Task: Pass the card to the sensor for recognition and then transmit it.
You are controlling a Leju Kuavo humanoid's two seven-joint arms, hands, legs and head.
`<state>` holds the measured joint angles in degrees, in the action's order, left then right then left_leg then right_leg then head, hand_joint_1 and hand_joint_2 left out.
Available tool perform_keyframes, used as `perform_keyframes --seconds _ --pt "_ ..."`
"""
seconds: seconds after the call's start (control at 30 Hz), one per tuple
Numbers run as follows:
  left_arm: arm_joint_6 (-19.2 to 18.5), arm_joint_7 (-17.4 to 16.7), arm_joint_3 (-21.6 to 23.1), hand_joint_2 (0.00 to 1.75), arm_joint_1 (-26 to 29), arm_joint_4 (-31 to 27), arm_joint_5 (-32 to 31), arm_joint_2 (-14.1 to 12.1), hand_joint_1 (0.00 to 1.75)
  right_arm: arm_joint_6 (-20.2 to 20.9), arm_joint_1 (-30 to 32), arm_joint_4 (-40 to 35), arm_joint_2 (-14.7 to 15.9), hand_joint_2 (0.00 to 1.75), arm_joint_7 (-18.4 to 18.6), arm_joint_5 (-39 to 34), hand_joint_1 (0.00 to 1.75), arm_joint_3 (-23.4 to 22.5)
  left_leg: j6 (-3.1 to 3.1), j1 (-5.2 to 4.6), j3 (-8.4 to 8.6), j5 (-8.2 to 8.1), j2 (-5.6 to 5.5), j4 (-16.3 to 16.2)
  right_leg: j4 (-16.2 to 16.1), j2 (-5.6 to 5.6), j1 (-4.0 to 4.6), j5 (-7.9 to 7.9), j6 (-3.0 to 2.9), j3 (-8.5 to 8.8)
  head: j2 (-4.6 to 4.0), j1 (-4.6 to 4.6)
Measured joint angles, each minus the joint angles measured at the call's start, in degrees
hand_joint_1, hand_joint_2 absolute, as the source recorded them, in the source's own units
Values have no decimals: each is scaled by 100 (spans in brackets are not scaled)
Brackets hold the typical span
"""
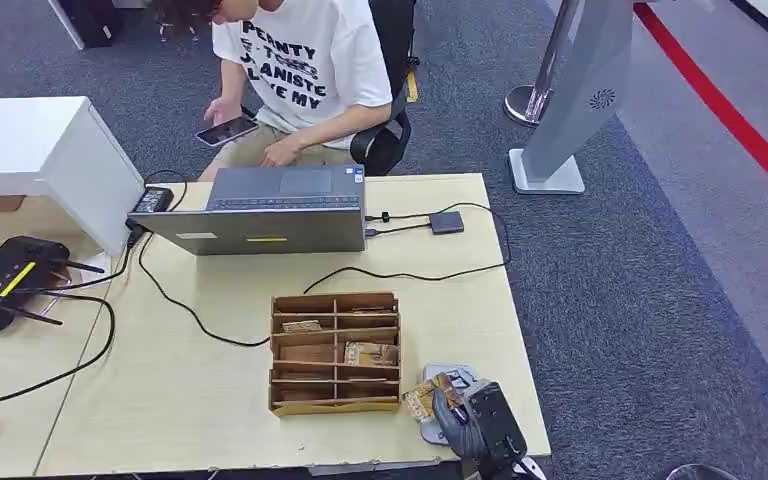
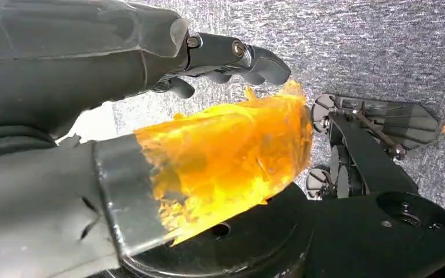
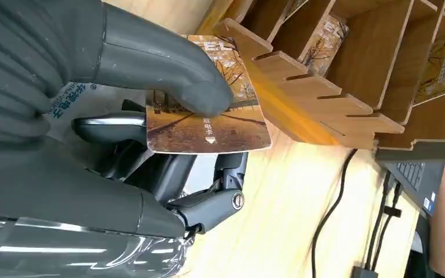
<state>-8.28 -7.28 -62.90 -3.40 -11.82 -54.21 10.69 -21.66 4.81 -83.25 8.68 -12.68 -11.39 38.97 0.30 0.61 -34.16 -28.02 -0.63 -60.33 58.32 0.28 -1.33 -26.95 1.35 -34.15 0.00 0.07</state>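
Head view has the right hand (image 1: 475, 420) down at the near right corner of the table (image 1: 210, 400), just beside the wooden divided box (image 1: 335, 352). It's holding a card (image 1: 425, 395) with an autumn tree picture on it, over a small pale grey device (image 1: 450, 378) sitting on the table; can't tell if the card actually touches it. In the right wrist view the thumb (image 3: 168, 63) presses on the card's printed face and the darker fingers (image 3: 208, 202) sit underneath, so the card (image 3: 208, 124) is pinched flat between them, right next to the box's slotted wall (image 3: 313, 87). More cards stand in a few of the box's compartments. The left hand (image 2: 150, 87) hangs over grey carpet (image 2: 382, 46), fingers loosely curled, nothing in them as far as I can see; an orange blur sits close to the lens. Behind the box there's a laptop (image 1: 270, 212) with black cables trailing off, and a person (image 1: 305, 70) in a white printed T-shirt sitting there holding a phone (image 1: 226, 131).
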Motion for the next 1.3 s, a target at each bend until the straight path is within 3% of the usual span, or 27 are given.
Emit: perform_keyframes --seconds 0.63,1.03,1.3 --pt "-2 7 0 0 1 9 4 0 0 -11 17 -22 2 175 -109 -160 175 0 0 0 3 0 0 0 0 0 0 0 0 2 0 -2" --pt "15 50 -105 0 9 9 87 -2 0 -227 431 -1113 352 175 -264 -96 175 -348 0 -1 -2 -1 0 0 -1 -1 -1 -1 0 -2 0 -2" --pt "37 61 -149 0 10 9 92 0 0 -350 630 -1371 450 175 -264 -57 175 -544 0 -1 -2 -1 0 0 -1 -1 0 -1 0 -2 0 -2"
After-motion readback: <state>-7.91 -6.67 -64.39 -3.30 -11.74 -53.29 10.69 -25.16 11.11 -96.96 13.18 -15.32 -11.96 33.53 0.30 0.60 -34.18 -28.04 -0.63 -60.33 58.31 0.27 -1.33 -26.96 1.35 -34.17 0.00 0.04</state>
